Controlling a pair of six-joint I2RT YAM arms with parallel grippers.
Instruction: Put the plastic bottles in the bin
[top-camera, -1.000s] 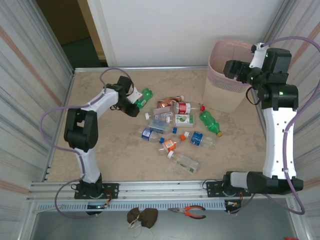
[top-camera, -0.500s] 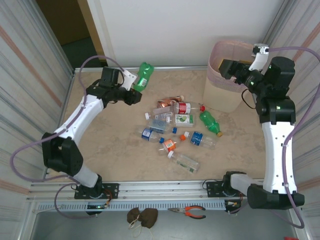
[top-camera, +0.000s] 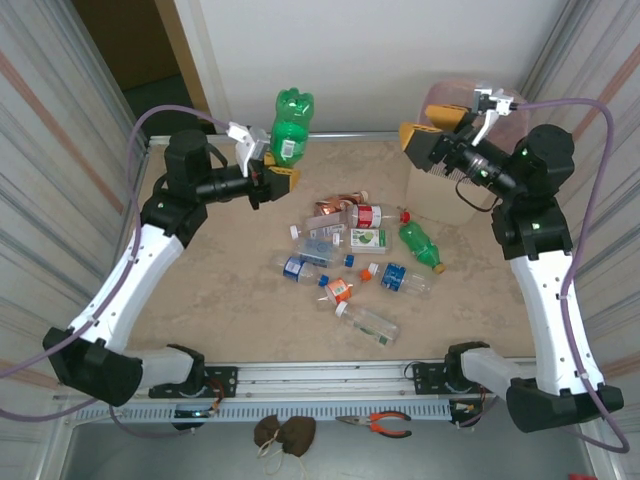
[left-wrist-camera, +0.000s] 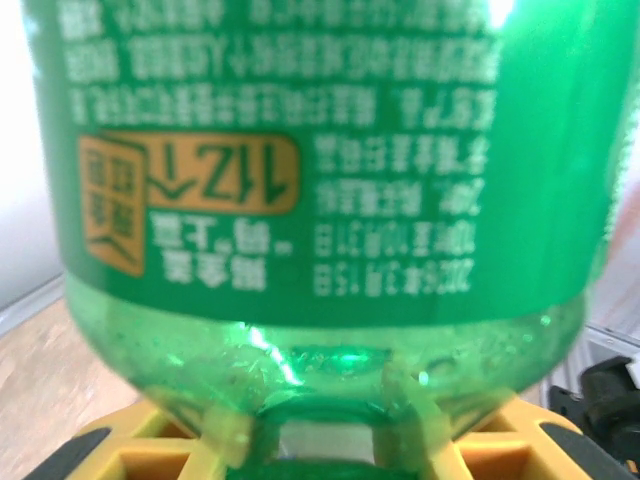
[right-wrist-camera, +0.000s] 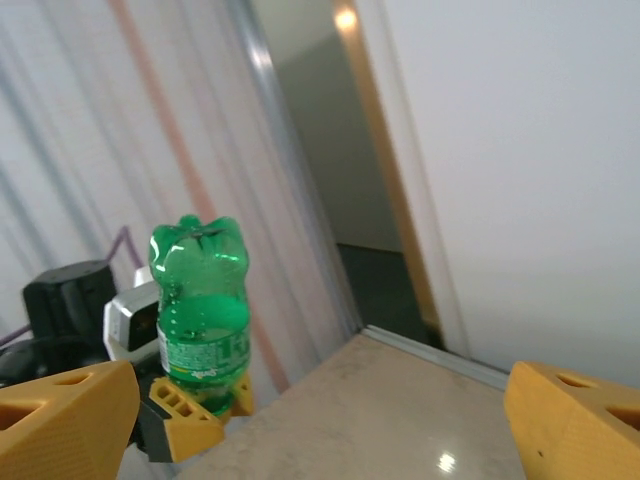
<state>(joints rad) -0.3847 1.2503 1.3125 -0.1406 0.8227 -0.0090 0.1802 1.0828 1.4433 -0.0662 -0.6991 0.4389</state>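
About a dozen small plastic bottles lie on the table left of the tall beige perforated bin with its pink liner, so most of the work remains. The left gripper clamps a green plastic bottle by its neck, base up, well left of the bin. The right gripper gapes empty by the bin's left rim. Half a second ago the bottle was lower and tilted, and the right gripper sat nearer the bin.
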